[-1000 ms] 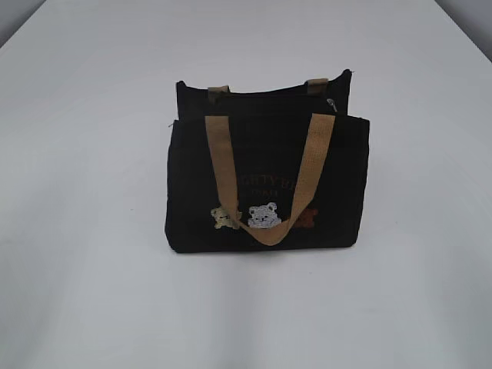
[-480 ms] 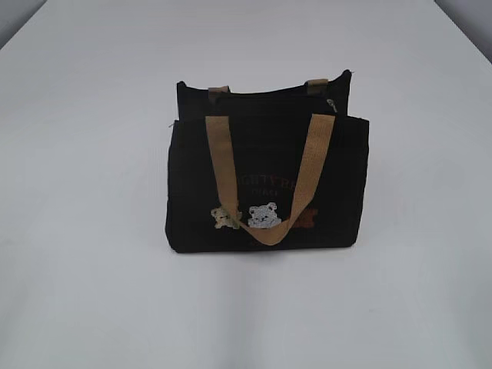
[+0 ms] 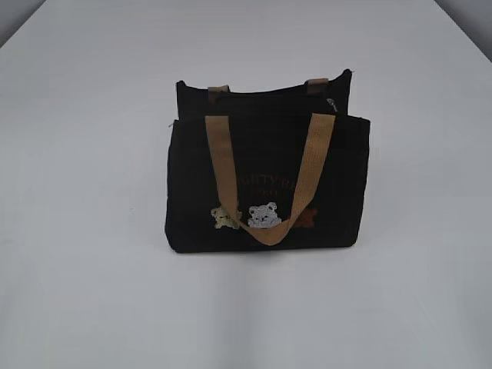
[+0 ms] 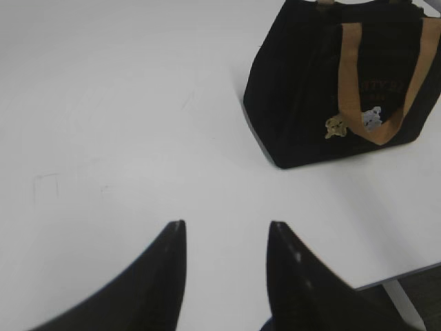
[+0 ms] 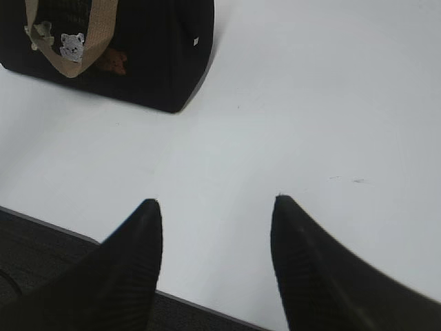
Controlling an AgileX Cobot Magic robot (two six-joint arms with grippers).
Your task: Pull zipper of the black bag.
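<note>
The black bag [image 3: 265, 165] stands upright in the middle of the white table, tan handle hanging over its front with small embroidered bears below. A small silver zipper [image 3: 332, 104] pull shows at the bag's top right corner. Neither gripper appears in the exterior view. In the left wrist view my left gripper [image 4: 226, 224] hovers open over bare table, with the bag [image 4: 303, 89] far off at the upper right. In the right wrist view my right gripper [image 5: 217, 200] is open near the table's front edge, the bag [image 5: 151, 48] at the upper left. Nothing is between either pair of fingers.
The white table [image 3: 92, 269] spreads around the bag on all sides. Its front edge [image 5: 62, 231] runs just under the right gripper, with dark floor below. The table's front edge shows at the lower right of the left wrist view.
The bag has not moved in the exterior view. No arm enters that view.
</note>
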